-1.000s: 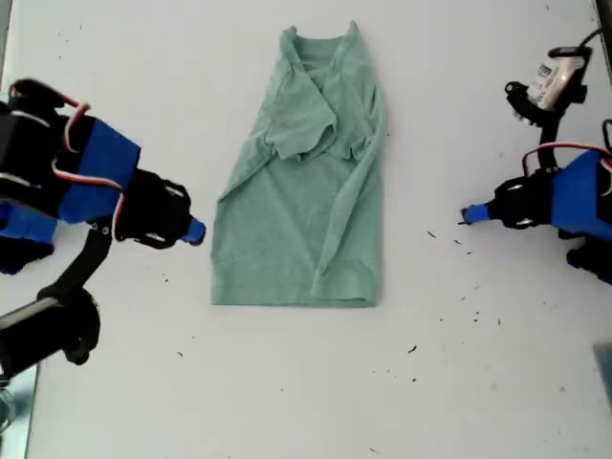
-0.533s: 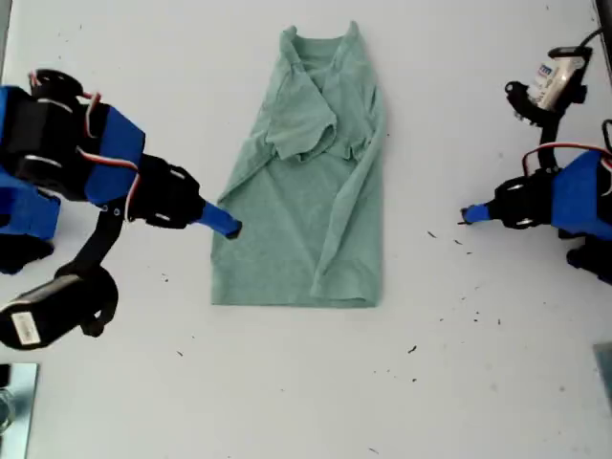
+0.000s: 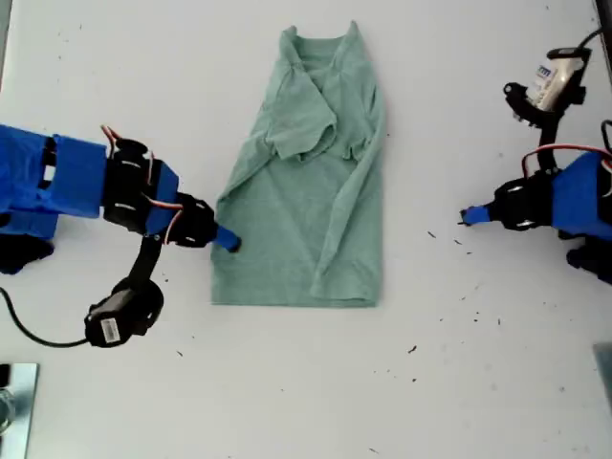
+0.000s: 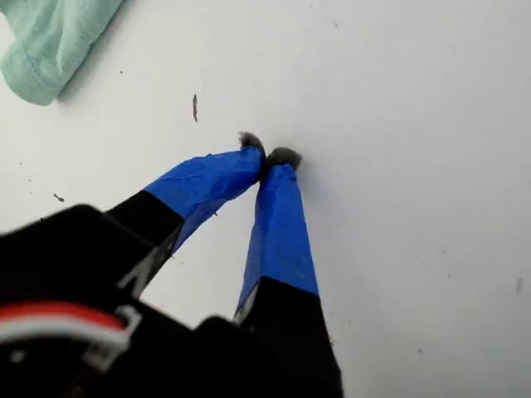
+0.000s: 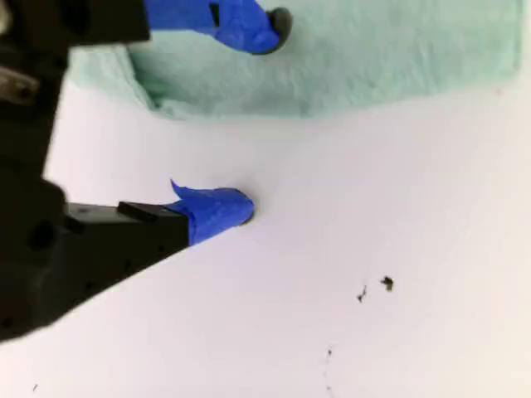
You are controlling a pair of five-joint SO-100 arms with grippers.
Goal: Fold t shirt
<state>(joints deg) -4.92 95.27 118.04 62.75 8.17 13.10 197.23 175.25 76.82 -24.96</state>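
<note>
The pale sage-green t shirt (image 3: 306, 191) lies flat in the middle of the white table, both sleeves folded in over its body, neck toward the far edge. My second gripper (image 3: 229, 241) reaches in from the exterior view's left and is open at the shirt's side edge near the hem. In its wrist view one blue finger sits over the cloth (image 5: 373, 58) and the other on bare table, the gripper (image 5: 253, 116) straddling the edge. My first gripper (image 3: 467, 216) rests shut on the table at the exterior view's right, apart from the shirt; its tips (image 4: 270, 157) touch, with a shirt corner (image 4: 50, 41) beyond.
A small camera on a black stand (image 3: 550, 81) sits at the exterior view's far right. Dark specks (image 3: 475, 316) are scattered on the table near the front right. A metallic object (image 3: 14, 402) shows at the exterior view's lower left edge.
The arm at the exterior view's left swung rightward and lowered, bringing its gripper from bare table to the shirt's side edge. The other arm stayed still.
</note>
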